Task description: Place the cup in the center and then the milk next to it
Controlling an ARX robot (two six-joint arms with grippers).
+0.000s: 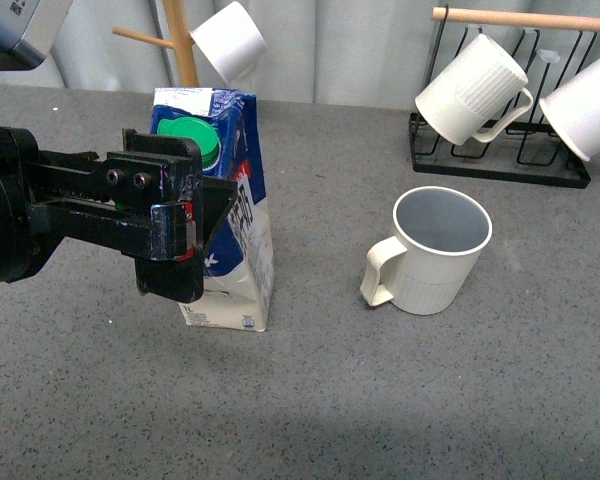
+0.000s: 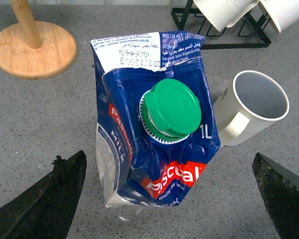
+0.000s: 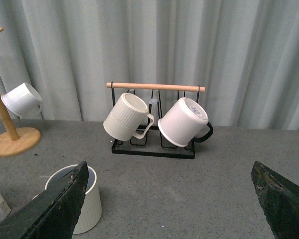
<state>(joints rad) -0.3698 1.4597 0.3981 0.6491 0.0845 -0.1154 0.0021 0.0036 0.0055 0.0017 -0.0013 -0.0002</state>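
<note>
On my grey table (image 1: 430, 400) I count one black wire rack (image 1: 500, 170) at the far right, carrying two mugs: a ribbed mug (image 1: 472, 92) and a smooth mug (image 1: 590, 100). One wooden mug tree (image 1: 180, 40) at the far left holds one small white cup (image 1: 228, 40). One milk carton (image 1: 248, 250) stands upright left of centre. One cup (image 1: 435, 255) sits apart on its right, handle toward it. My left gripper (image 2: 168, 157) is spread wide around the carton without touching it, and it blocks part of my front view. My right gripper (image 3: 169, 169) is spread wide too, empty.

Milk (image 2: 169, 174) glossy creased carton, plastic cap (image 2: 170, 107); cup (image 1: 435, 270) matt, smooth; table (image 1: 380, 400) rough, speckled.
</note>
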